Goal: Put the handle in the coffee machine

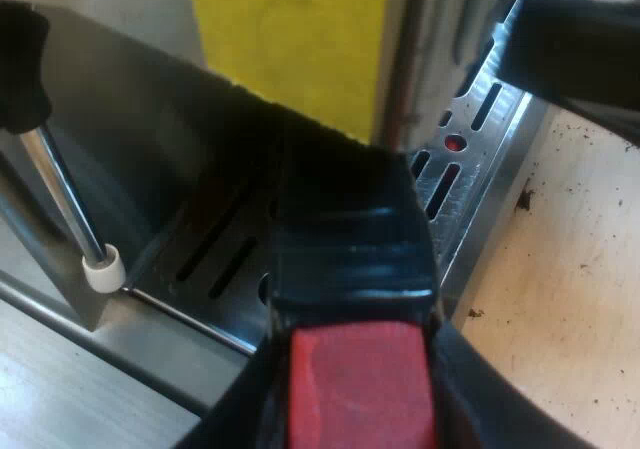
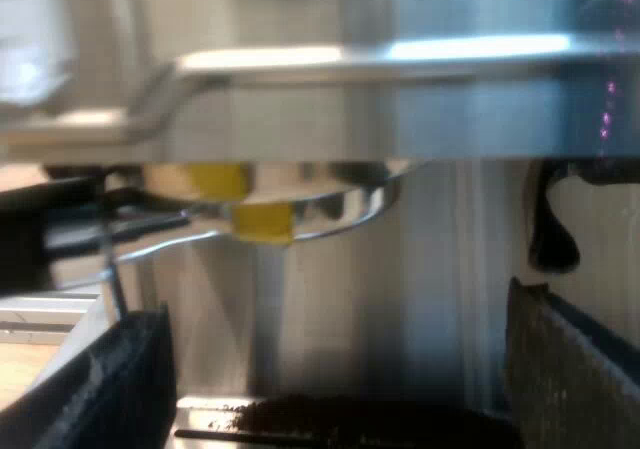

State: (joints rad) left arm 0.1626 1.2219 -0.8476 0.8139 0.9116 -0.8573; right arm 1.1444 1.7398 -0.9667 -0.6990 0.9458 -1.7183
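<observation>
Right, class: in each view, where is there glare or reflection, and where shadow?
Left wrist view: the tray gleams at its edge, dark beneath the handle. Right wrist view: the machine shows a glare band along its steel ledge; yellow reflects in the round head beneath.

The handle (image 1: 350,259) is glossy black plastic, smoothly moulded, ending in a matt red tip (image 1: 360,384). The drip tray (image 1: 470,159) beneath it is slotted, brushed metal with a bright sheen. The steam wand (image 1: 65,194) is polished metal tube with a white plastic collar (image 1: 104,267). The table (image 1: 570,269) looks like pale matt wood, speckled with dark grounds. The espresso machine (image 2: 450,99) front is satin steel. The 2 fingers (image 2: 570,369) of the right gripper (image 2: 345,359) are matt black and rough-grained.
</observation>
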